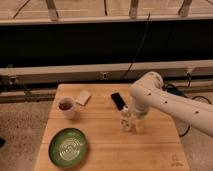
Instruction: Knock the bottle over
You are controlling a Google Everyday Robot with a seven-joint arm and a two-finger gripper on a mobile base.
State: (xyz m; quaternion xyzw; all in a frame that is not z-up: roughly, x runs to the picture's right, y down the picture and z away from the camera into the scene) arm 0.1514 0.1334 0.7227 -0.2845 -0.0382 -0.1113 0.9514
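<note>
The bottle (125, 119) is small, slim and whitish with a pale label. It stands upright near the middle of the wooden table (110, 150). My gripper (136, 123) hangs from the white arm (165, 102) and sits right beside the bottle on its right, at about the same height, close to or touching it.
A white mug (66, 107) with dark liquid stands at the left. A green plate (68, 147) lies at the front left. A small tan packet (83, 97) and a black phone (119, 100) lie toward the back of the table. A dark wall with cables runs behind.
</note>
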